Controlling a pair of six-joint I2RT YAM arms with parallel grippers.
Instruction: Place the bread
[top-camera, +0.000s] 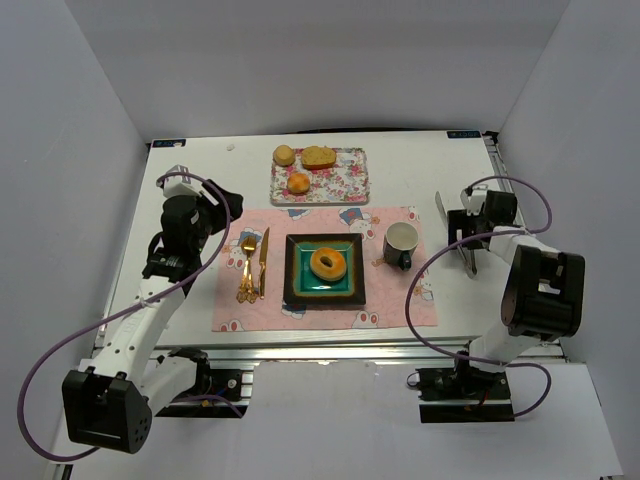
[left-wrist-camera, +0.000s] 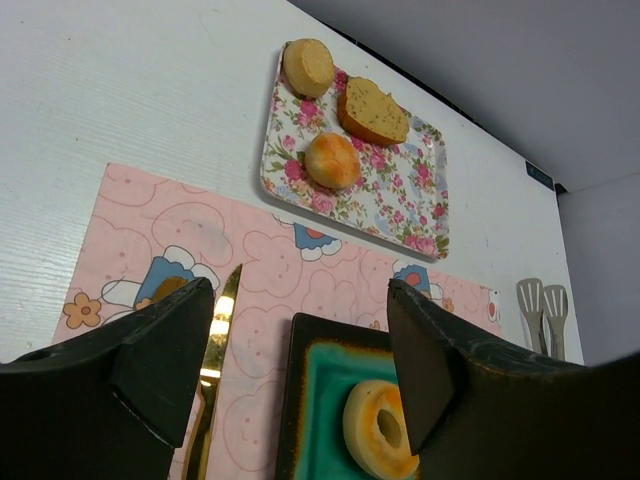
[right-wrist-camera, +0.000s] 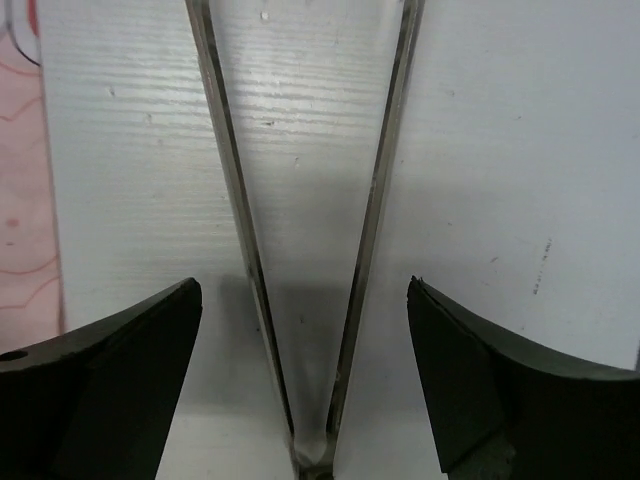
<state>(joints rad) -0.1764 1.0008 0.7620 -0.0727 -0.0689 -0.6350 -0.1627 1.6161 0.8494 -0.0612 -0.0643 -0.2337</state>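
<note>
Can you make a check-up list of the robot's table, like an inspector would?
Surface: white table with a pink placemat in the middle.
Job's things: the bread, ring-shaped, lies on the teal square plate.
Clutter: floral tray with three small bread pieces; mug; gold cutlery; tongs.
Grippers: left gripper open, empty; right gripper open, straddling the tongs.
Cables: purple cables loop off both arms.
Surroundings: grey walls on three sides.
</note>
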